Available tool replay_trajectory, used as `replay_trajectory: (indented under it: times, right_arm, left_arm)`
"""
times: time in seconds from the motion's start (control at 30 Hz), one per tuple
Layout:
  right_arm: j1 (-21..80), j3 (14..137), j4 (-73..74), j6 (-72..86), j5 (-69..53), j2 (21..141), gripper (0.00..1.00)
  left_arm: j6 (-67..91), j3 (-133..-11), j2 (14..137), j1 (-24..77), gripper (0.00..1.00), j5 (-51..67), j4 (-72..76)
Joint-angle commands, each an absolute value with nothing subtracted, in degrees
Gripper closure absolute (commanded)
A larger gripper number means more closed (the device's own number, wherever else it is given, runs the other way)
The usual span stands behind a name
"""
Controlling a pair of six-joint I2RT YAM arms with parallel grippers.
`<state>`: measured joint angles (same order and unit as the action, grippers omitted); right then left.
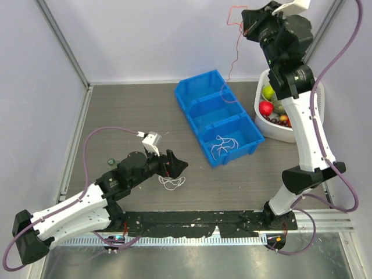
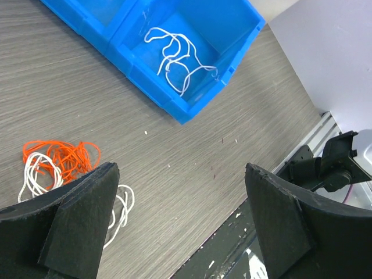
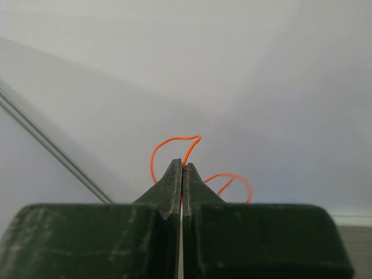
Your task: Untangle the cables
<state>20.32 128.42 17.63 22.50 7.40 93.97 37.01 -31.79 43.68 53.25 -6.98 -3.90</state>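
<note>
My right gripper is raised high at the back right and shut on a thin orange-red cable, which hangs down toward the blue bin. In the right wrist view the cable curls out above the closed fingertips. My left gripper is open and low over the table, next to a white cable. The left wrist view shows an orange cable tangled with a white one beside the left finger. Another white cable lies in the bin's nearest compartment. I cannot single out a pinkish cable.
The blue bin has three compartments and runs diagonally across the table's middle. A white bowl of toy fruit stands at the right, by the right arm. A black base rail lies along the near edge. Grey walls close in the back and sides.
</note>
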Motion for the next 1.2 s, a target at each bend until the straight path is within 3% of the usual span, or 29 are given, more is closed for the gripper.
replay_trajectory:
  times: [0.0, 0.17, 0.53, 0.67, 0.83, 0.97, 1.07, 1.17]
  right_arm:
    - [19.5, 123.7, 16.3, 24.9, 5.0, 94.8, 0.99]
    - [19.4, 104.6, 8.9, 26.9, 4.3, 87.6, 0.99]
    - [19.4, 75.3, 5.2, 26.6, 4.8, 79.6, 0.99]
    - [19.4, 71.3, 5.4, 26.1, 2.3, 84.4, 0.99]
    - [19.4, 77.2, 13.0, 25.1, -1.5, 95.8, 0.99]
    - [19.4, 80.0, 16.8, 23.4, -1.2, 99.1, 0.81]
    - [19.4, 82.4, 20.8, 21.7, -0.2, 99.1, 0.58]
    - [20.6, 80.9, 21.7, 20.4, 3.7, 95.7, 0.47]
  left_arm:
    - [36.0, -31.8, 43.6, 53.4, 0.07, -5.2, -2.2]
    - [35.2, -31.7, 43.1, 53.4, 0.07, -6.2, -3.2]
    - [35.4, -34.4, 44.2, 53.3, 0.06, -9.7, -5.6]
    - [36.5, -35.5, 45.5, 53.3, 0.06, -13.0, -9.1]
    - [38.4, -36.3, 46.3, 53.3, 0.06, -13.0, -11.3]
    - [40.9, -35.5, 45.4, 53.3, 0.06, -13.7, -11.9]
    - [42.2, -35.2, 45.3, 53.3, 0.06, -14.0, -12.1]
    - [43.9, -35.2, 46.1, 53.3, 0.06, -15.6, -14.4]
